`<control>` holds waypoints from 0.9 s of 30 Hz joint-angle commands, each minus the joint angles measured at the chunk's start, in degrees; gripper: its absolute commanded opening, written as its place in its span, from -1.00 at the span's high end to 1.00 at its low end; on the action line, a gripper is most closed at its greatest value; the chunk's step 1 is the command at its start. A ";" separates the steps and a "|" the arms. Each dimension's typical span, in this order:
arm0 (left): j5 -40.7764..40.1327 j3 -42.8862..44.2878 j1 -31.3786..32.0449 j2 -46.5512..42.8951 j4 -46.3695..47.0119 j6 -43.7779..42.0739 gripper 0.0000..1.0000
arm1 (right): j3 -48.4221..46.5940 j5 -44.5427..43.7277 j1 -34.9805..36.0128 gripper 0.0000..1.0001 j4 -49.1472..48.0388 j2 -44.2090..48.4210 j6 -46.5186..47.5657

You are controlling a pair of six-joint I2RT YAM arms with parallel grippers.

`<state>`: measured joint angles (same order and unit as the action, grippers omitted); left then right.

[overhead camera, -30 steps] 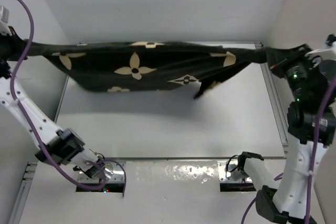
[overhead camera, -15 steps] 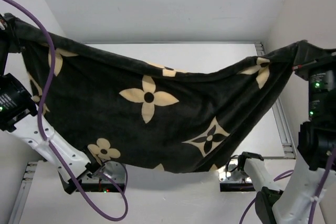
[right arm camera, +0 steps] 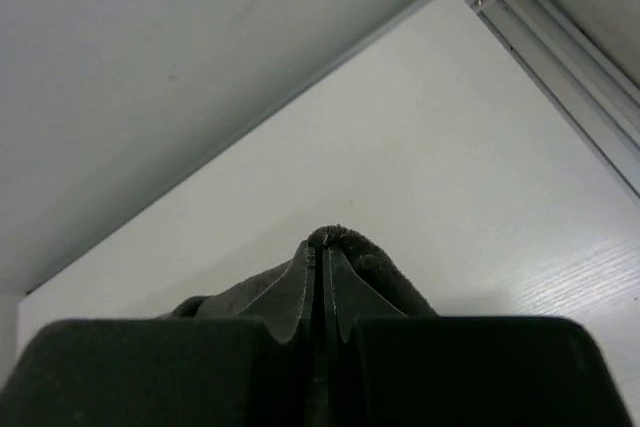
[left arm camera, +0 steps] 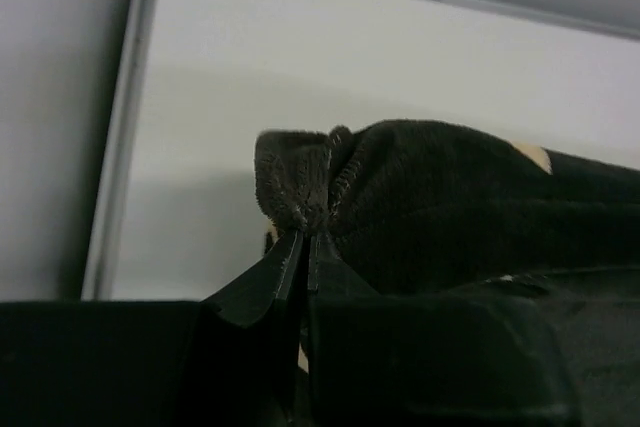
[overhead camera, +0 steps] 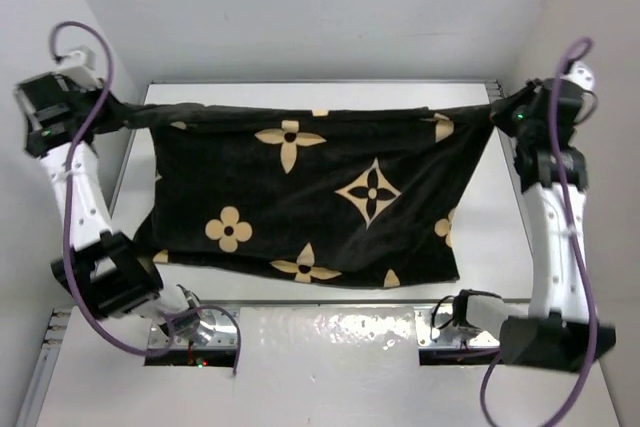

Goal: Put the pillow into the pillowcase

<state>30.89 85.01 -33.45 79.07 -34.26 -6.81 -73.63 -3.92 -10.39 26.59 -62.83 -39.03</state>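
Observation:
The black pillowcase [overhead camera: 310, 197] with tan flowers and star motifs is stretched between both arms, its far edge held up and its near part spread over the white table [overhead camera: 330, 92]. My left gripper [overhead camera: 118, 112] is shut on the far-left corner, seen bunched at the fingertips in the left wrist view [left arm camera: 305, 235]. My right gripper [overhead camera: 497, 110] is shut on the far-right corner, seen in the right wrist view [right arm camera: 322, 247]. The pillow is not in view.
Grey walls close in the table at the back and on both sides. A metal rail [overhead camera: 535, 217] runs along the table's right edge and another along the left [overhead camera: 118, 197]. The arm bases [overhead camera: 190, 332] sit at the near edge.
The pillowcase, held high and close to the camera half a second ago, has come down and now lies spread across the table. Both arms have swung back toward the far corners.

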 commanded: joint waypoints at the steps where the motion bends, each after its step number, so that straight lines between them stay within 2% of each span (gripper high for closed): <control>1: -10.40 -1.60 4.70 4.49 15.62 1.88 1.00 | 2.08 -7.48 2.65 1.00 -13.83 -5.71 0.79; 4: -14.19 3.30 5.76 14.86 18.44 6.09 1.00 | 0.16 -10.13 5.20 1.00 -18.14 -14.93 2.02; 5: -15.41 7.75 6.11 20.28 18.44 8.19 1.00 | -2.20 -11.53 6.08 1.00 -19.54 -19.74 2.46; 6: -15.43 7.80 6.12 22.60 18.18 8.82 1.00 | -3.70 -12.24 6.52 1.00 -20.08 -22.14 2.38; 11: -19.37 23.42 8.40 36.12 17.48 9.80 1.00 | -14.50 -17.16 8.28 1.00 -22.98 -36.10 0.97; 14: -22.01 30.64 10.24 42.37 17.38 9.71 1.00 | -19.08 -20.06 9.42 1.00 -24.74 -42.52 -0.08; 20: -30.44 37.67 13.15 51.52 19.84 9.36 1.00 | -30.86 -25.77 11.54 1.00 -23.79 -54.14 -1.40; 25: -34.14 42.25 13.50 58.29 20.90 9.88 1.00 | -40.63 -27.02 10.83 1.00 -22.63 -63.81 -1.14; 26: -35.28 42.95 13.76 59.00 21.25 9.80 1.00 | -40.81 -24.84 10.66 0.60 -23.85 -65.39 0.51; 27: -35.81 43.13 13.85 59.70 21.60 9.45 0.87 | -40.63 -23.08 10.66 0.13 -25.69 -66.10 1.57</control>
<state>1.89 124.75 -18.70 137.05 -18.52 2.68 -111.26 -25.41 1.67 6.55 -127.42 -40.16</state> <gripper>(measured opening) 0.040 0.272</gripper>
